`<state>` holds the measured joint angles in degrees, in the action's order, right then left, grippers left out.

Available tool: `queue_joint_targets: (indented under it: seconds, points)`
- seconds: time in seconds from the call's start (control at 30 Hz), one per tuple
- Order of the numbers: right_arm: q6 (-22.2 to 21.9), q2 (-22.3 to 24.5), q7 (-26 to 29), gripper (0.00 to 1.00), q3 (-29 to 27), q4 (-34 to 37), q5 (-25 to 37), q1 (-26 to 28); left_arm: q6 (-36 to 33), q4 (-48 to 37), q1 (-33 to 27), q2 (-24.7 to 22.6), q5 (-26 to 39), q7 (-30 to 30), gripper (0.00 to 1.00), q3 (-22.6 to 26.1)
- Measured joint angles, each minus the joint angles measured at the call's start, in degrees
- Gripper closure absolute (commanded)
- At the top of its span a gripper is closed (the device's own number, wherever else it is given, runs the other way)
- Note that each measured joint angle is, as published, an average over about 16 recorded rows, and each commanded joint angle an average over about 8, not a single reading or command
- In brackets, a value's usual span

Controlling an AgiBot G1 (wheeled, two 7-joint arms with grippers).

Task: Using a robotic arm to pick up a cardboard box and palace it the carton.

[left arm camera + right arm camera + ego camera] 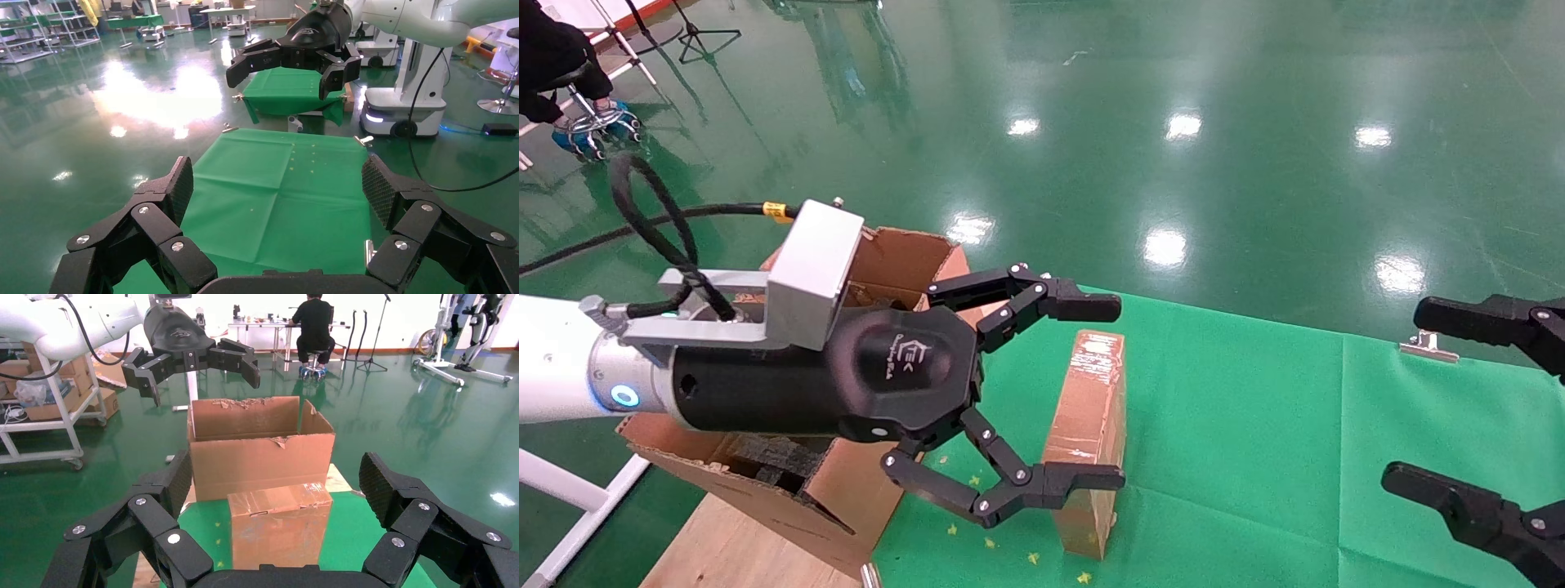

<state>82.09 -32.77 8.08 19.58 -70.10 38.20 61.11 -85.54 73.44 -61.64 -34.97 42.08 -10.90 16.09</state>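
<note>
Head view: the cardboard box [1088,437] stands on edge on the green cloth [1254,441], its long axis running from 12 toward 6 o'clock, just beside the carton [878,269], which sits at its 9 o'clock. The left gripper [1095,392], on the robotic arm [552,367], hovers spread wide, one finger above the box's far end and the other across its near end, so the box lies directly under and ahead of the fingertips. This arm is plainly the nearer. The right gripper [1442,400], also spread open and empty, waits well apart at 3 o'clock. A small logo shows on the left gripper's housing, not clearly readable; the box's glossy tape bears no legible print.
</note>
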Motion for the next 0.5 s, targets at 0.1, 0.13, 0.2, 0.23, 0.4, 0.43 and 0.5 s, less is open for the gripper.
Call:
queue_joint_targets:
  seconds: [0.1, 0.13, 0.2, 0.23, 0.4, 0.43, 0.5]
  points:
    - [0.00, 0.00, 0.00, 0.00, 0.00, 0.00, 0.00, 0.00, 0.00, 0.00, 0.00, 0.00, 0.00, 0.00, 0.00, 0.00]
    - [0.00, 0.00, 0.00, 0.00, 0.00, 0.00, 0.00, 0.00, 0.00, 0.00, 0.00, 0.00, 0.00, 0.00, 0.00, 0.00]
    - [0.00, 0.00, 0.00, 0.00, 0.00, 0.00, 0.00, 0.00, 0.00, 0.00, 0.00, 0.00, 0.00, 0.00, 0.00, 0.00]
    - [0.00, 0.00, 0.00, 0.00, 0.00, 0.00, 0.00, 0.00, 0.00, 0.00, 0.00, 0.00, 0.00, 0.00, 0.00, 0.00]
    - [0.00, 0.00, 0.00, 0.00, 0.00, 0.00, 0.00, 0.00, -0.01, 0.02, 0.00, 0.01, 0.03, 0.01, 0.00, 0.01]
    - [0.00, 0.00, 0.00, 0.00, 0.00, 0.00, 0.00, 0.00, -0.02, 0.06, -0.03, 0.06, 0.15, 0.02, 0.00, 0.04]
    - [0.00, 0.00, 0.00, 0.06, 0.00, 0.00, 0.00, 0.00, 0.01, 0.19, -0.22, 0.21, 0.59, -0.05, 0.00, 0.16]
